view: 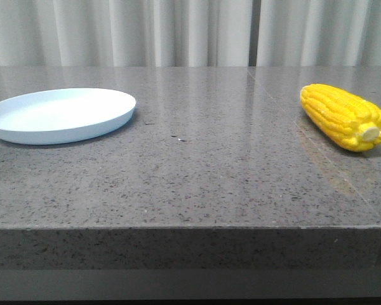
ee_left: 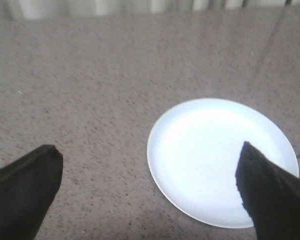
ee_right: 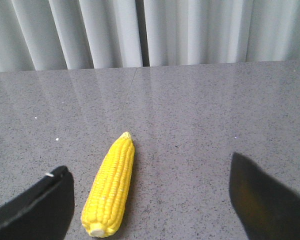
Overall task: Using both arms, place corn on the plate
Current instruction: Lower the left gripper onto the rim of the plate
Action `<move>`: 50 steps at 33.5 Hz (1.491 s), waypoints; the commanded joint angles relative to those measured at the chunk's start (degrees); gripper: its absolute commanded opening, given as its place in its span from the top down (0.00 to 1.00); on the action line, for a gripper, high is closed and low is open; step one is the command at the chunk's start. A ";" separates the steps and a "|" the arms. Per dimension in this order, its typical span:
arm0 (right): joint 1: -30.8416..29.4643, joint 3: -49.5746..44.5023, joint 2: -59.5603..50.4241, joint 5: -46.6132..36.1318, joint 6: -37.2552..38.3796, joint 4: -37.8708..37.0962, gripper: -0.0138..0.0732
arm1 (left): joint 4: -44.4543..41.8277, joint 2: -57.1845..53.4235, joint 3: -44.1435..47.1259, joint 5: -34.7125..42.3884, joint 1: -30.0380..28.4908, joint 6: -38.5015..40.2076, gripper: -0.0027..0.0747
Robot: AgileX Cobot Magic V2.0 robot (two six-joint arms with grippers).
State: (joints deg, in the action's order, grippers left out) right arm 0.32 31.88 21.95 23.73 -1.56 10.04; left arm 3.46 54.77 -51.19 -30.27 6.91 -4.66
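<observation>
The corn cob is lying on its side on the grey speckled stone table, at the far right of the front view. Its blunt end, carrying a pale cream stub, is facing toward the camera and the table's front edge, while the tapered end is pointing away toward the curtain. The cob is resting directly on the table surface and is touching nothing else.

The pale light-blue plate is sitting flat on the table at the far left of the front view, well apart from the corn cob. The plate is carrying nothing.

Neither arm is showing in the front view.

In the left wrist view, the left end effector is hovering over the table with its two dark fingers spread wide apart. One finger is overlapping the near edge of the plate in the picture, but it is not touching the plate. Nothing is sitting between the fingers.

In the right wrist view, the right end effector is likewise standing with its fingers spread wide apart and gripping nothing. The corn cob is lying between the two fingers in this view, nearer to one of them, with its stub end toward the camera. The fingers are not touching the cob.
</observation>
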 commanded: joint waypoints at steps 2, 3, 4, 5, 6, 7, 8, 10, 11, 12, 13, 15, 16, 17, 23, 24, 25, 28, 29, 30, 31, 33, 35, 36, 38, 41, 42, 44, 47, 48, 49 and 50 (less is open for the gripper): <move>-0.28 2.11 0.86 -4.58 -0.52 0.07 0.09 | 0.53 10.37 -10.79 -8.70 1.14 0.22 0.10; -0.28 2.11 0.86 -4.58 -0.52 0.07 0.09 | 0.53 13.21 -13.32 -11.92 1.14 0.31 0.10; -0.28 2.11 0.86 -4.58 -0.52 0.07 0.09 | 0.53 16.00 -15.70 -14.68 1.14 0.47 0.12; -0.28 2.11 0.86 -4.58 -0.52 0.07 0.09 | 0.53 18.64 -17.96 -17.26 1.14 0.47 0.13; -0.28 2.11 0.86 -4.58 -0.52 0.07 0.09 | 0.53 21.12 -20.07 -19.38 1.14 0.51 0.15; -0.28 2.11 0.86 -4.58 -0.52 0.07 0.09 | 0.53 23.47 -21.99 -21.25 1.14 0.61 0.17; -0.28 2.11 0.86 -4.58 -0.52 0.07 0.09 | 0.53 25.67 -23.69 -22.94 1.14 0.61 0.18; -0.28 2.11 0.86 -4.58 -0.52 0.07 0.09 | 0.53 29.64 -26.28 -25.30 1.14 0.76 0.20; -0.28 2.11 0.86 -4.58 -0.52 0.07 0.09 | 0.53 31.39 -27.44 -26.26 1.14 1.10 0.21; -0.28 2.11 0.86 -4.58 -0.52 0.07 0.09 | 0.53 33.01 -28.37 -26.86 1.14 1.15 0.21; -0.28 2.11 0.86 -4.58 -0.52 0.07 0.09 | 0.53 34.50 -29.03 -27.21 1.14 1.15 0.21; -0.28 2.11 0.86 -4.58 -0.52 0.07 0.09 | 0.53 36.85 -29.89 -27.60 1.14 1.15 0.21; -0.28 2.11 0.86 -4.58 -0.52 0.07 0.09 | 0.53 37.99 -30.35 -27.87 1.14 1.15 0.21; -0.28 2.11 0.86 -4.58 -0.52 0.07 0.09 | 0.53 39.04 -30.64 -27.93 1.14 1.15 0.21; -0.28 2.11 0.86 -4.58 -0.52 0.07 0.09 | 0.53 42.43 -30.76 -27.37 1.14 1.15 0.21; -0.28 2.11 0.86 -4.58 -0.52 0.07 0.09 | 0.53 42.72 -30.76 -27.37 1.14 1.15 0.21; -0.28 2.11 0.86 -4.58 -0.52 0.07 0.09 | 0.53 43.22 -30.76 -27.37 1.14 1.15 0.21; -0.28 2.11 0.86 -4.58 -0.52 0.07 0.09 | 0.65 43.62 -30.76 -27.37 1.14 1.15 0.21; -0.28 2.11 0.86 -4.58 -0.52 0.07 0.09 | 0.65 43.62 -30.76 -27.27 1.14 1.15 0.21; -0.28 2.11 0.86 -4.58 -0.52 0.07 0.09 | 0.65 43.62 -30.76 -27.27 1.14 1.15 0.23; -0.28 2.11 0.86 -4.58 -0.52 0.07 0.09 | 0.65 43.62 -30.76 -27.27 1.14 1.15 0.26; -0.28 2.11 0.86 -4.58 -0.52 0.07 0.09 | 0.65 43.62 -30.76 -27.27 1.14 1.15 0.33; -0.28 2.11 0.86 -4.58 -0.52 0.07 0.09 | 0.65 43.62 -30.76 -27.27 1.14 1.15 0.45; -0.28 2.11 0.86 -4.58 -0.52 0.07 0.09 | 0.65 43.62 -30.76 -27.27 1.14 1.15 0.51; -0.28 2.11 0.86 -4.58 -0.52 0.07 0.09 | 0.65 43.62 -30.76 -27.27 1.14 1.15 0.62; -0.28 2.11 0.86 -4.58 -0.52 0.07 0.09 | 0.65 43.62 -30.76 -27.27 1.14 1.15 0.80; -0.28 2.11 0.86 -4.58 -0.52 0.07 0.09 | 0.65 43.62 -30.76 -27.27 1.14 1.15 0.86; -0.28 2.11 0.86 -4.58 -0.52 0.07 0.09 | 0.65 43.62 -30.76 -27.27 1.14 1.15 0.96; -0.28 2.11 0.86 -4.58 -0.52 0.07 0.09 | 0.65 43.62 -30.81 -27.27 1.14 1.15 0.99; -0.28 2.11 0.86 -4.58 -0.52 0.07 0.09 | 0.65 43.50 -31.13 -27.39 1.14 1.15 0.99; -0.28 2.11 0.86 -4.58 -0.52 0.07 0.09 | 0.89 43.17 -31.61 -27.70 1.35 1.15 0.99; -0.28 2.11 0.86 -4.58 -0.52 0.07 0.09 | 1.33 42.88 -32.24 -27.85 1.48 1.15 0.99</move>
State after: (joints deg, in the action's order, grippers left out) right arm 0.32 31.88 21.95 23.73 -1.56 10.04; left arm 4.17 100.79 -80.90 -58.71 7.68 -3.72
